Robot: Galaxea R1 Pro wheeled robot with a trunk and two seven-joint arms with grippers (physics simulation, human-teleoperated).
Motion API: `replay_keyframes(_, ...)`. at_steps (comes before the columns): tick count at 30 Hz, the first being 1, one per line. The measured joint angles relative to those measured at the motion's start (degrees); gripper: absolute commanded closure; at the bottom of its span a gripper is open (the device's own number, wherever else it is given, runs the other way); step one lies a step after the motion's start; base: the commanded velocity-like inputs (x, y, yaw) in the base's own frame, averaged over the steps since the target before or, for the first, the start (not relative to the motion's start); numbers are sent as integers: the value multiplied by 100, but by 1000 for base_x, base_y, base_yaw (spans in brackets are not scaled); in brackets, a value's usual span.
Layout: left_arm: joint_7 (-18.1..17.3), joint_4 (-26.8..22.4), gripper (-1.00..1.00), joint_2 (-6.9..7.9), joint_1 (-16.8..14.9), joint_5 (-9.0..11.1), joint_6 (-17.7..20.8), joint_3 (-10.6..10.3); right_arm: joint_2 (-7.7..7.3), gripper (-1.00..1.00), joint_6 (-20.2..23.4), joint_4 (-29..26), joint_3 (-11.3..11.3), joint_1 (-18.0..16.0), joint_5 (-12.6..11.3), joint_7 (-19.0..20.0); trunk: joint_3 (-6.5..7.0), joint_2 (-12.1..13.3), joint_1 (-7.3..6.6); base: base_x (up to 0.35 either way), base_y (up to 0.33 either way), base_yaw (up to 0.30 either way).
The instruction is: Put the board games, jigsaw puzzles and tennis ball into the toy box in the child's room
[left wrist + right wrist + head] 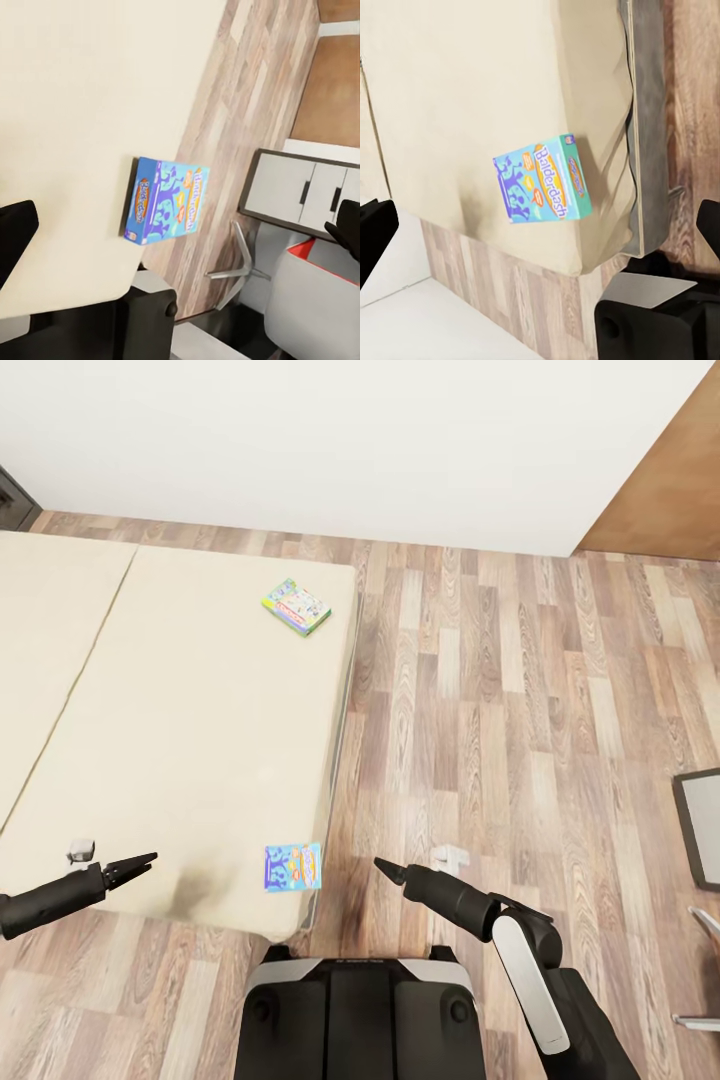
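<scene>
Where the head camera looks down, a wide bed point(180, 740) with a smooth cream cover takes up the left half of the scene, set on wood-grain plank flooring point(520, 690) in mixed brown and grey tones. Two flat rectangular board game boxes lie on that cover. The blue board game point(293, 867) sits at the near corner of the bed, close to its edge and just ahead of the robot's dark base point(360, 1010); the wrist views show glossy printed card with purple and orange lettering point(166, 201) point(542, 187). The green board game point(297, 607) rests flat near the far right edge of the mattress, well apart from the first, its lid multicoloured. The left gripper point(140, 863) hovers over the near part of the bed, left of the blue box and not touching it; its slim black fingers look slightly parted at the tips, holding nothing. The right gripper point(383, 867) hangs above the floor just right of the bed corner, near the blue box, its fingers tapering to a single dark point, so I cannot tell its opening. A plain white wall point(350, 440) bounds the far side, with a brown wooden panel point(670, 480) at right. A grey-framed flat object point(700, 825) lies at the right edge.
</scene>
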Motion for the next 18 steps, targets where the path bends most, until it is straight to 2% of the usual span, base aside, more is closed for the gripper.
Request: replay_keyframes(18, 28, -2, -100, -13, 0, -5, -10, -3, -30, -100, -70, 11, -9, 0, 2, 1, 171, 0, 0, 0, 0, 0)
